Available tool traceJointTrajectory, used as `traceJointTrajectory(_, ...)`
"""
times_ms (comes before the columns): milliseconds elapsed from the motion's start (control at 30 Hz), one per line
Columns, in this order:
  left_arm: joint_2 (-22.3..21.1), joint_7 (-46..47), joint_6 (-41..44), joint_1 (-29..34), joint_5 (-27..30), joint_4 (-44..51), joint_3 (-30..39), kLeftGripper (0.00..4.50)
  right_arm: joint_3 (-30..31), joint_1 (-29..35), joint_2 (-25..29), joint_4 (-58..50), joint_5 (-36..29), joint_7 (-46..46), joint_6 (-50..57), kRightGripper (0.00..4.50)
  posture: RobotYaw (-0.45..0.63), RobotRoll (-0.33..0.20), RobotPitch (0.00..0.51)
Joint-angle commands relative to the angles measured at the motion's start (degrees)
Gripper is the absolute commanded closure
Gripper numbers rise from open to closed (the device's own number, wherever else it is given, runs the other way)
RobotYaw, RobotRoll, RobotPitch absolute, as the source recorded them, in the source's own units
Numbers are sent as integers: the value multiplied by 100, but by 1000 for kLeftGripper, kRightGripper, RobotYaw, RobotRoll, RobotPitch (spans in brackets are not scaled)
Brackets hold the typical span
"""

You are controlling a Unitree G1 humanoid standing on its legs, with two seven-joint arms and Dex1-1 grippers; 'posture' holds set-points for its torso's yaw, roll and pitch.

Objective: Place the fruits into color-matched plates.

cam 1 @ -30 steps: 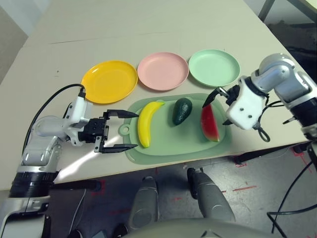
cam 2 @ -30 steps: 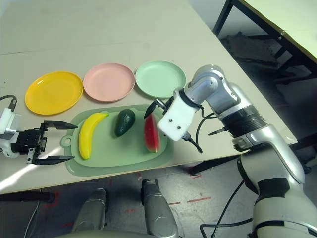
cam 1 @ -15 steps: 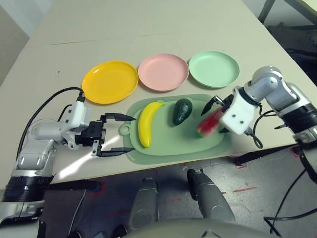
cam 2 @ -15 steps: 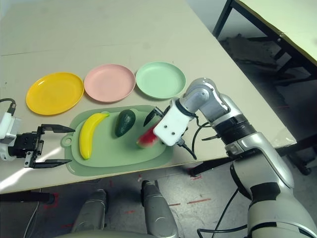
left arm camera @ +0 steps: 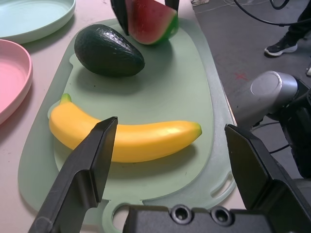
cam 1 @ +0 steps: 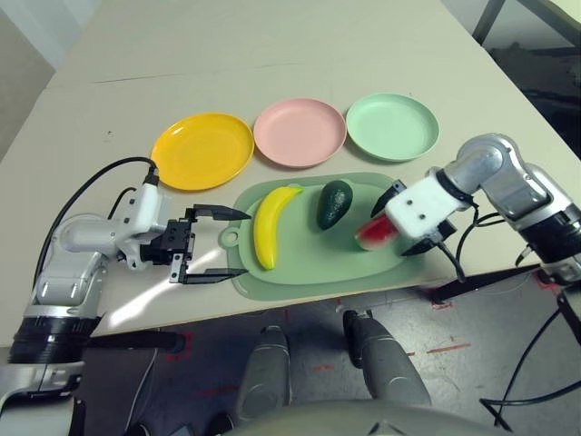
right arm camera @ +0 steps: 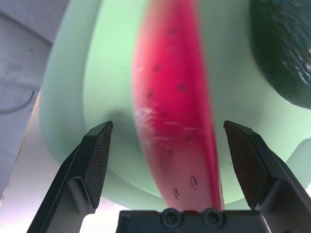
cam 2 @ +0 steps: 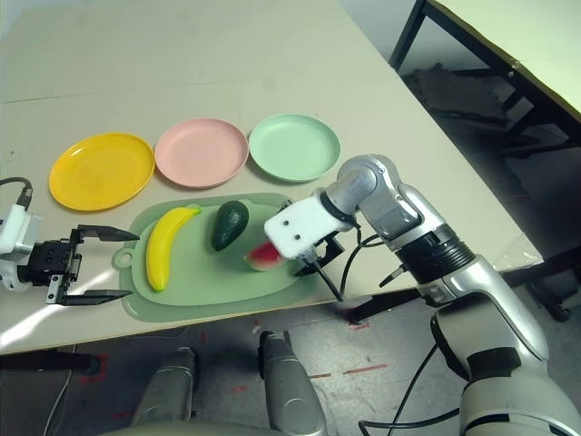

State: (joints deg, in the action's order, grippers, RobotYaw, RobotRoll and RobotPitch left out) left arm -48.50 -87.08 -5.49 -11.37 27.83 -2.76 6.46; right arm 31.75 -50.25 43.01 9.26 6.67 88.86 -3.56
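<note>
Spanning the watermelon: right jaws wide, one finger each side, gap showing between wedge and each fingertip.
Watermelon wedge: over right part of mat, partly hidden from above by right wrist. Long axis runs roughly along the right fingers' direction, slightly slanted. The end seen from the head points to robot's left and a little toward the body. Whether its underside touches the mat, cannot tell.
Left jaws: wide, nothing between them; tips just short of the banana, over the mat's left end.
Banana: on left part of mat. Long axis mostly near-to-far; green stem end far and leaning right, other tip toward robot, bulge facing left.
Avocado: on mat between banana and watermelon, toward far edge. Long axis near-to-far with slight slant; narrower end toward robot.
Green mat: long side across the robot's front, loop handle at left end, lying on tabletop.
Yellow plate: left of the row beyond the mat, empty.
Pink plate: middle, empty, just beside both neighbours.
Mint green plate: right of row, empty.
</note>
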Motion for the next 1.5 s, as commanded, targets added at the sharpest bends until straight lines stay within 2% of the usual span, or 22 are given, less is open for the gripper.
traceJointTrajectory(33,-48,-71,-81,10,-80,-83,-49,8,-104,-50,-70,-96,146,-89,261,0,-42,0,201)
traceJointTrajectory(367,-113,-93,-134,11,-97,-139,10,8,-51,33,-112,-65,362,-109,245,0,-34,0,195)
traceJointTrajectory(467,-122,-89,-158,22,-101,-154,13,0,-69,25,-130,-38,332,-78,253,545,-33,0,192)
traceJointTrajectory(633,-141,-104,-212,-26,-120,-238,14,0,-89,78,-100,-127,246,55,324,2256,-35,0,186)
traceJointTrajectory(967,-92,-81,-241,-101,-135,-281,-43,0,-173,60,-54,-173,213,143,467,2276,-45,0,180)
traceJointTrajectory(1033,0,11,-64,-122,38,-227,16,0,-243,6,-27,-246,85,273,641,2276,-46,0,179)
traceJointTrajectory(1367,104,440,592,-229,491,82,191,0,-247,-595,126,-273,-552,364,1272,2276,-42,0,182)
traceJointTrajectory(1500,105,667,827,-219,554,198,282,0,-386,-1154,-144,412,-489,314,1244,2276,-39,0,184)
